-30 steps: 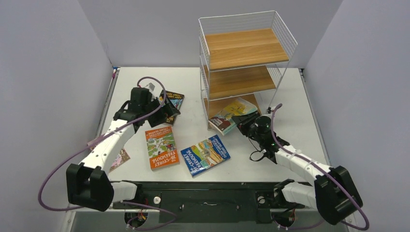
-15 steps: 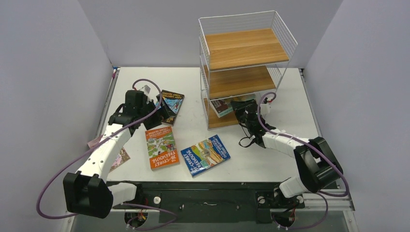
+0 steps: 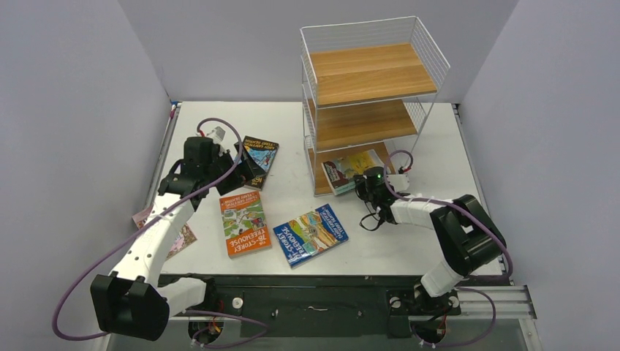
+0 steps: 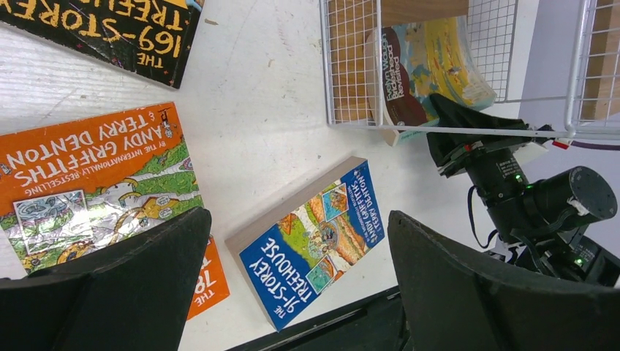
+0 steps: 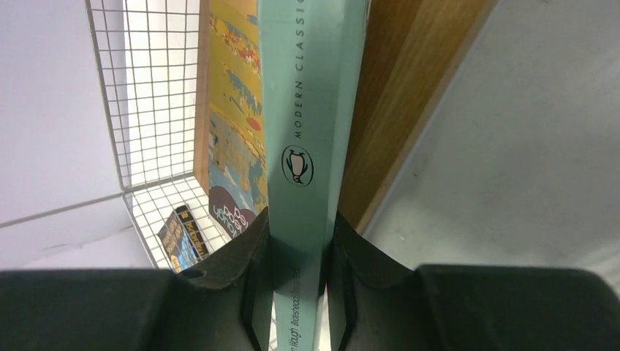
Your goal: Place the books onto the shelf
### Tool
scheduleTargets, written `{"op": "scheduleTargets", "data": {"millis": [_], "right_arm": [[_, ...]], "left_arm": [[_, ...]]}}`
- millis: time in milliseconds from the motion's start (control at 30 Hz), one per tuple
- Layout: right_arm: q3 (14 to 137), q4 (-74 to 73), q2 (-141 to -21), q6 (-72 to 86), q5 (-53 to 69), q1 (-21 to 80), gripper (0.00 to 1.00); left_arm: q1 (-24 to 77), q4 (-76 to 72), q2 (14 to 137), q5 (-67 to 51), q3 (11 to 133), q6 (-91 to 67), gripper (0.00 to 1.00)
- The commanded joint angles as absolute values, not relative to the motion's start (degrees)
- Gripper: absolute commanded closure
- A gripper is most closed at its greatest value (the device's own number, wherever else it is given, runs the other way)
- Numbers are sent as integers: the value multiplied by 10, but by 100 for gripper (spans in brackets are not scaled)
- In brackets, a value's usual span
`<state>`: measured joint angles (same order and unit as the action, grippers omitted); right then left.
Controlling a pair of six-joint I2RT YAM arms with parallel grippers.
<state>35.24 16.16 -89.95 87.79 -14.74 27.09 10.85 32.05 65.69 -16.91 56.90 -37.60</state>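
Note:
The white wire shelf [image 3: 369,73] stands at the back right. My right gripper [image 3: 363,183] is shut on the pale green spine of a yellow-brown book [image 3: 352,167] that lies partly inside the shelf's bottom tier. In the right wrist view, the spine [image 5: 311,110] runs between the gripper [image 5: 300,270] fingers, next to the wooden board [image 5: 409,88]. My left gripper [image 3: 235,174] hangs open beside the dark book [image 3: 259,155], holding nothing. On the table lie an orange book [image 3: 243,221] and a blue book [image 3: 311,234]. A pink book [image 3: 179,240] is half hidden under the left arm.
The left wrist view shows the orange book [image 4: 95,175], blue book [image 4: 314,234], dark book [image 4: 110,36], shelf mesh [image 4: 351,66] and right gripper [image 4: 468,131]. Grey walls close in the table [image 3: 439,241] on three sides. The shelf's upper two boards are bare.
My right arm has swung in toward the shelf, carrying the yellow-brown book further into the bottom tier. My left gripper has drawn back a little to the left, still open.

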Motion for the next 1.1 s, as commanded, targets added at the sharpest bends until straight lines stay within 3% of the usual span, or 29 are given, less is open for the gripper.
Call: {"op": "scheduleTargets", "data": {"millis": [0,333,367,400,433,500,567,1067], "right_arm": [[420,141,-929,906,-173,274,100],[460,163,-965,979,-168,275,100],[457,163,-964,981,-168,274,96],[451,163,-961,983,-164,273,85],[448,163,-959,984,-160,274,67],[436,173,-950,980,-156,275,53],[424,179,-942,978,-154,275,48],[380,139,-877,939,-104,276,46]], "left_arm": [[105,325,651,-164,602,-359,10],[105,336,653,-146,615,-349,10],[105,337,651,-143,613,-349,10],[105,335,648,-143,611,-350,10],[105,332,643,-144,606,-350,10],[105,327,633,-146,595,-352,10],[104,326,626,-143,585,-352,10],[98,333,612,-142,570,-355,10]]}}
